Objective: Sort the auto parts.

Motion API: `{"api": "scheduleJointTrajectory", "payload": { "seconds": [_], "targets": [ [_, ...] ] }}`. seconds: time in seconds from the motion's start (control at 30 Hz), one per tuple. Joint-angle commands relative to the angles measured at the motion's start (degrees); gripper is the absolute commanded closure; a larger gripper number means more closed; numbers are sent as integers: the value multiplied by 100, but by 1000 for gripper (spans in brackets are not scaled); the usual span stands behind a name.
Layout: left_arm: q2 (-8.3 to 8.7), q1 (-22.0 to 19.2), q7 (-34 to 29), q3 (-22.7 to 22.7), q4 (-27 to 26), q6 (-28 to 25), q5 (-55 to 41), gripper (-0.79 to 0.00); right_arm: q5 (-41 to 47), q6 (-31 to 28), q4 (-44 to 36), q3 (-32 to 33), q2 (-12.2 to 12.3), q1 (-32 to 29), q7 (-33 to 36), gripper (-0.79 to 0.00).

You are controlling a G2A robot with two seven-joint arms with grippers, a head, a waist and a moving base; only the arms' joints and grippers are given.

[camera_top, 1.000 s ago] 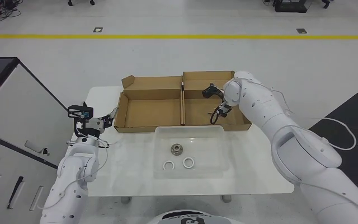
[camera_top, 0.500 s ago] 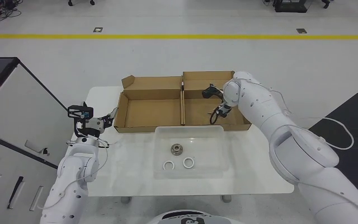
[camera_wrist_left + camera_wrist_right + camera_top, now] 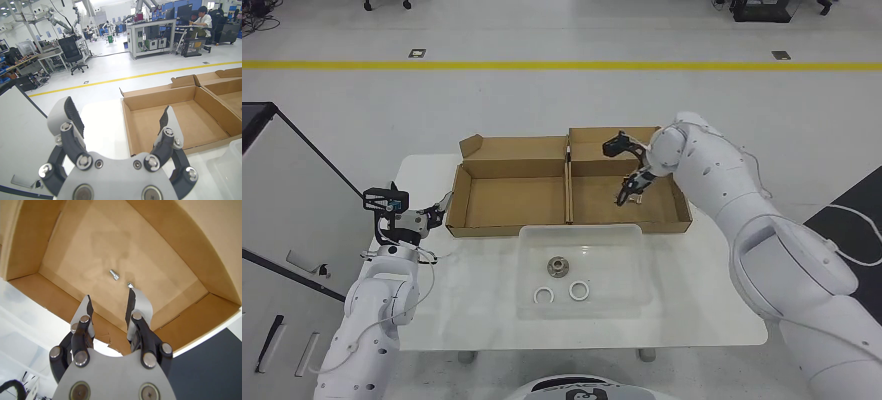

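Observation:
My right gripper (image 3: 110, 303) hangs open and empty over the right cardboard box (image 3: 98, 237), above its floor; the top view shows this gripper (image 3: 628, 190) inside that box (image 3: 597, 200). Two small silver bolts (image 3: 114, 274) (image 3: 130, 284) lie on the box floor just beyond the fingertips. The clear plastic bin (image 3: 582, 231) in front of the boxes holds a metal bearing (image 3: 558, 266) and two white rings (image 3: 543, 295) (image 3: 580, 291). My left gripper (image 3: 119, 115) is open and empty beside the left box (image 3: 179, 117), seen in the top view at the table's left edge (image 3: 439, 208).
The left cardboard box (image 3: 512, 195) has a bare floor and an open flap at its far left corner. The two boxes stand side by side behind the bin. A white panel (image 3: 292, 190) leans left of the table.
The right arm's wrist has lifted and swung toward the far side of the right box, its gripper now higher above the box floor. The left arm has not moved.

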Motion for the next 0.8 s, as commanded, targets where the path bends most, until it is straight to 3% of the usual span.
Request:
{"api": "scheduleJointTrajectory", "payload": {
  "seconds": [0.0,0.03,0.1,0.13,0.23,0.4,0.6,0.77],
  "targets": [
    [0,0,0,0,0,0,0,-785,175,-95,-84,154,69,50,38,-413],
    [0,0,0,0,0,0,0,-785,353,-167,-137,267,110,59,69,-446],
    [0,0,0,0,0,0,0,-785,733,-303,-287,525,213,101,231,-720],
    [0,0,0,0,0,0,0,-785,922,-386,-376,660,274,95,314,-785],
    [0,0,0,0,0,0,0,-785,1557,-589,-717,1117,491,0,518,-785],
    [0,0,0,0,0,0,0,-785,2583,-291,-1965,1855,986,-478,817,-785],
    [0,0,0,0,0,0,0,-785,3894,261,-3960,3074,1633,-1498,1368,-785],
    [0,0,0,0,0,0,0,-785,4834,593,-4983,3997,1987,-2300,1700,-785]
  ]
}}
